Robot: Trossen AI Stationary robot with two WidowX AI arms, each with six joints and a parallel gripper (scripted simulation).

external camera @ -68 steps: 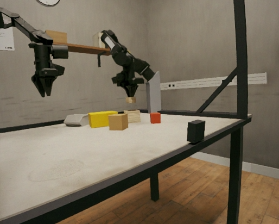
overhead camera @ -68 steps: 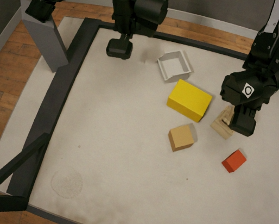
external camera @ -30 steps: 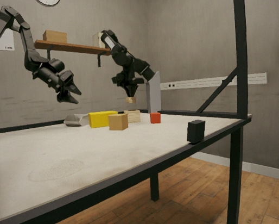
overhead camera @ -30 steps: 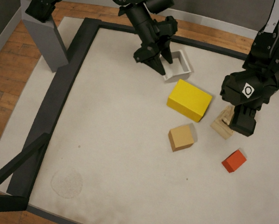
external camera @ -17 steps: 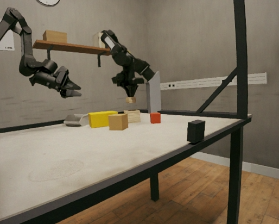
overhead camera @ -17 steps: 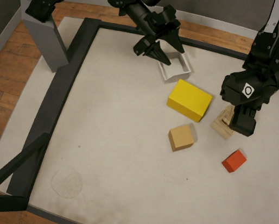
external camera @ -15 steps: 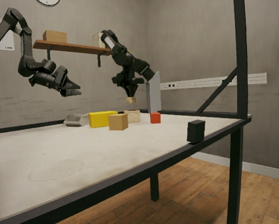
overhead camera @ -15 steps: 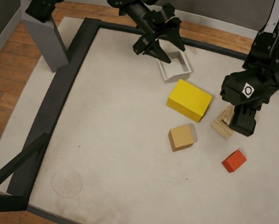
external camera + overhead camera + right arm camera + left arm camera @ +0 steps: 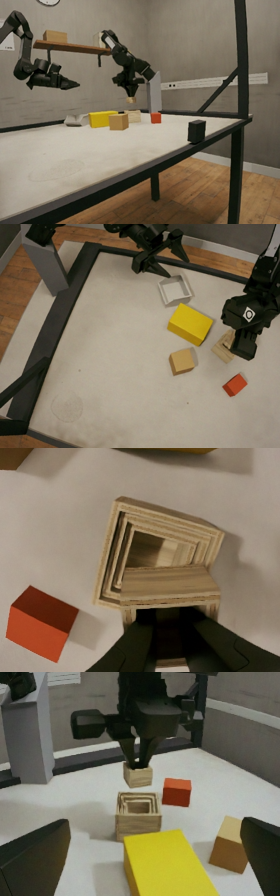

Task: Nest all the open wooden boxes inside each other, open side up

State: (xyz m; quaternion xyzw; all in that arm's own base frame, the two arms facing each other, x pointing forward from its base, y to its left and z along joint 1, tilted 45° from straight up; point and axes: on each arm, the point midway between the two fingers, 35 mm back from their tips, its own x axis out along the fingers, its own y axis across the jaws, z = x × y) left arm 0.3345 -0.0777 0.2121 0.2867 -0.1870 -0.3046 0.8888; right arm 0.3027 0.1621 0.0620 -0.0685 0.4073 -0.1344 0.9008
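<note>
My right fingers (image 9: 131, 91) are pinching small box (image 9: 131, 100) (image 9: 138, 775) (image 9: 170, 585) by its wall, I think, so its underside is staying free for nesting; box stack (image 9: 221, 350) (image 9: 133, 116) (image 9: 138, 822) (image 9: 107, 560) is waiting below; my left fingers (image 9: 178, 268) are spreading wide, holding nothing

The big pale worktop (image 9: 117, 387) (image 9: 109, 152) (image 9: 75, 817) (image 9: 45, 538) has a dark edge and a faint round mark. On it sit a yellow block (image 9: 190, 324) (image 9: 103, 119) (image 9: 165, 864), a tan block (image 9: 182, 361) (image 9: 118, 122) (image 9: 231, 844), a red block (image 9: 235, 385) (image 9: 156, 118) (image 9: 176, 792) (image 9: 42, 623) and a grey tray (image 9: 186, 285) (image 9: 76, 120). Wooden boxes (image 9: 221, 354) (image 9: 134, 116) (image 9: 138, 824) (image 9: 107, 555) stand there too, tucked inside each other, and a black block (image 9: 196, 131) is by the edge.
</note>
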